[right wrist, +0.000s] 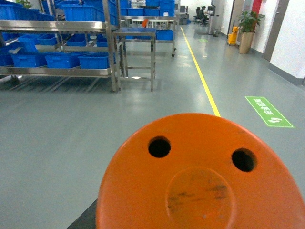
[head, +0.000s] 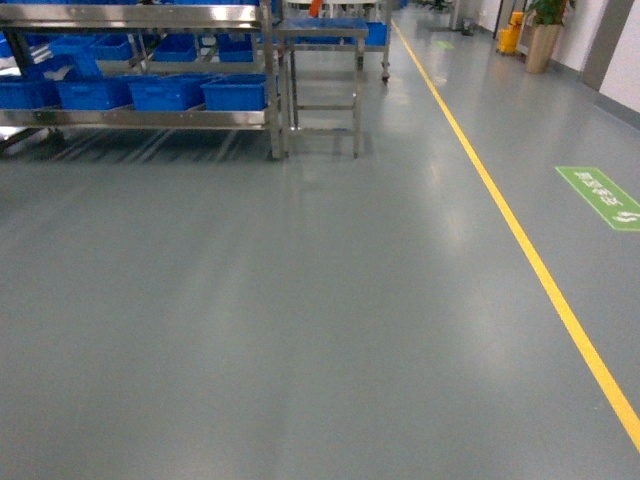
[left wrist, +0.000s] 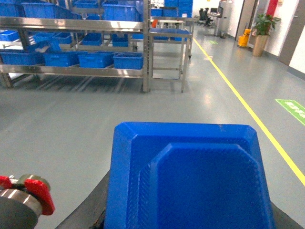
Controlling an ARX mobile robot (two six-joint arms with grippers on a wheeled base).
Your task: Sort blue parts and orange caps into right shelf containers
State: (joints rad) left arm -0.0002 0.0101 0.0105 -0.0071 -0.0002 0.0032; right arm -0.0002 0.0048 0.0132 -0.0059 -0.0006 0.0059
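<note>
Here the blue part (left wrist: 190, 176) fills the left wrist view and the orange cap (right wrist: 200, 176) fills the right, probably carried toward the shelf (head: 140, 115) far ahead, though I cannot tell how the fingers sit.

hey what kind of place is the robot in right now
Probably a factory or warehouse floor. Steel shelves hold rows of blue bins, a yellow line marks a lane on the smooth grey floor, and a green floor sign lies beside it.
</note>
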